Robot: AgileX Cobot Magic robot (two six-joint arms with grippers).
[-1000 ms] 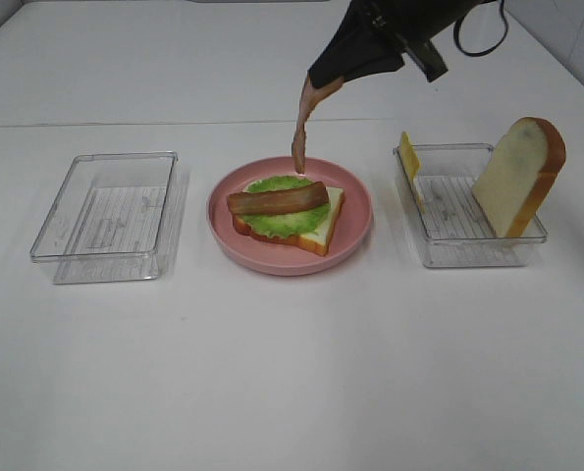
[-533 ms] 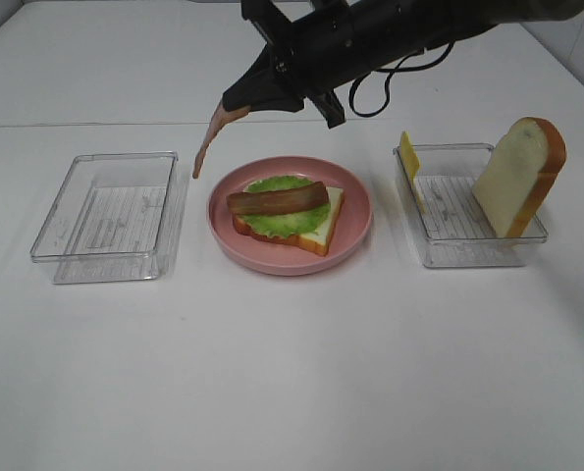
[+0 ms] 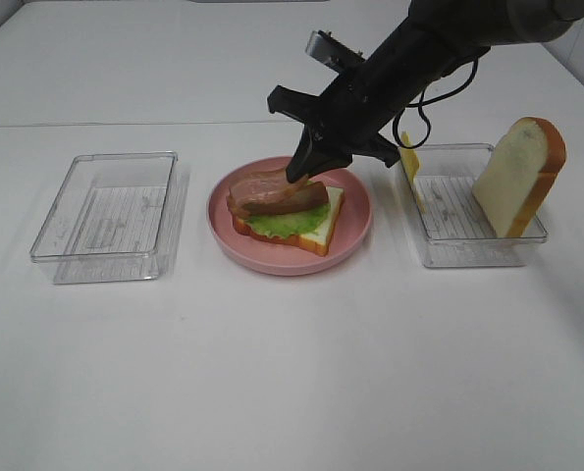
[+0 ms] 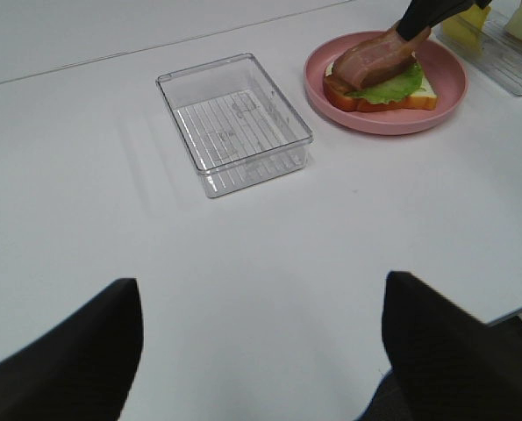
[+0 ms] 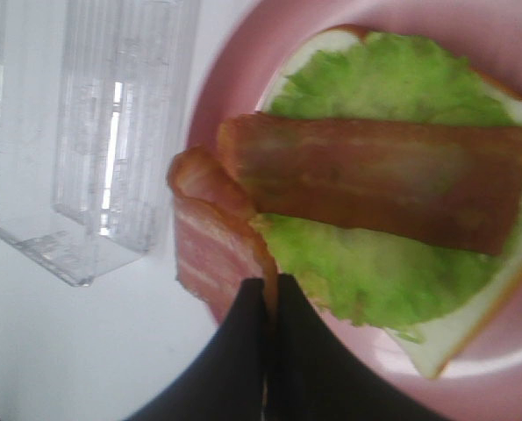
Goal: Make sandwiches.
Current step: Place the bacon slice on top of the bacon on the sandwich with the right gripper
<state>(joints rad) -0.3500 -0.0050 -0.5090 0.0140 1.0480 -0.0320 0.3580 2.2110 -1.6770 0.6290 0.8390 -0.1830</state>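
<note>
High cam: round pink plate (image 3: 355, 238) sits mid white table (image 3: 292, 373). On the plate is a white bread slice with orange-brown crust (image 3: 321, 234), with a green lettuce leaf (image 3: 280, 224) on it and a reddish-brown bacon strip (image 3: 296, 201) flat across the leaf. Right gripper (image 3: 304, 170) is over the plate's far side, fingers clamped on a second bacon strip (image 3: 255, 184), which droops onto the flat strip's left end. Left of the plate is a clear plastic tray (image 3: 125, 157). Right of the plate, another clear tray (image 3: 468, 257) holds a yellow cheese slice (image 3: 407, 157) on edge at the plate-side wall. An upright white bread slice (image 3: 520, 177) leans at the end away from the plate.

Left wrist cam: left gripper (image 4: 261, 351) is well apart from the plate, fingers (image 4: 67, 360) spread wide above the table.

Right wrist cam: dark fingertips (image 5: 239, 342) are pressed together on the second strip's end. Its free end curls against the flat strip's end, at the plate's rim.
</note>
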